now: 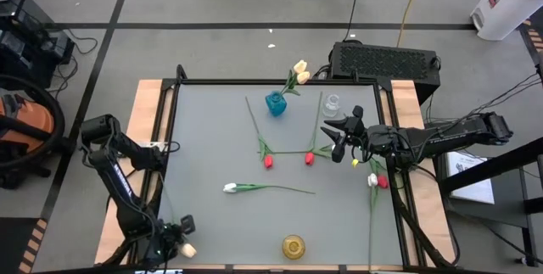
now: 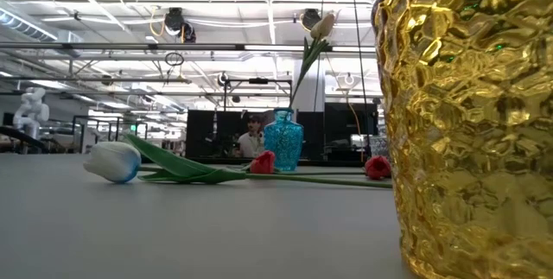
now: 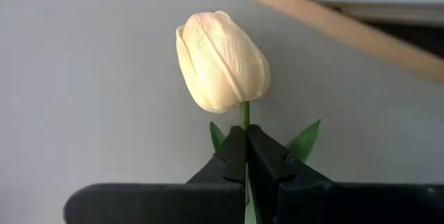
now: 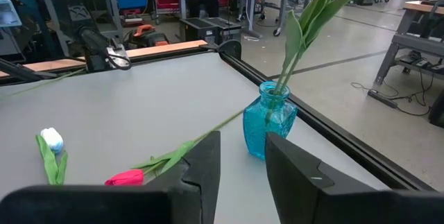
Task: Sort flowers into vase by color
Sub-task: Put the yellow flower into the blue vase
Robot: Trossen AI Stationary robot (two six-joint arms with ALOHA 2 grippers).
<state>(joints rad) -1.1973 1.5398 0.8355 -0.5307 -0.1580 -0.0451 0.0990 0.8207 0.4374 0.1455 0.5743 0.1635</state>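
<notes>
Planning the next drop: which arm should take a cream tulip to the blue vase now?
Left. The left gripper is already shut on a cream tulip stem at the table's near-left corner. The right gripper is open and empty, though nearer the blue vase.

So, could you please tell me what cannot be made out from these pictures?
- Cream tulip: stem below the shut left gripper hidden by its fingers, left wrist view.
- Gold textured vase: cut off by the frame edge, low view.
- Small clear glass vase: contents too small, high view.
- Right gripper: open, holds nothing.
</notes>
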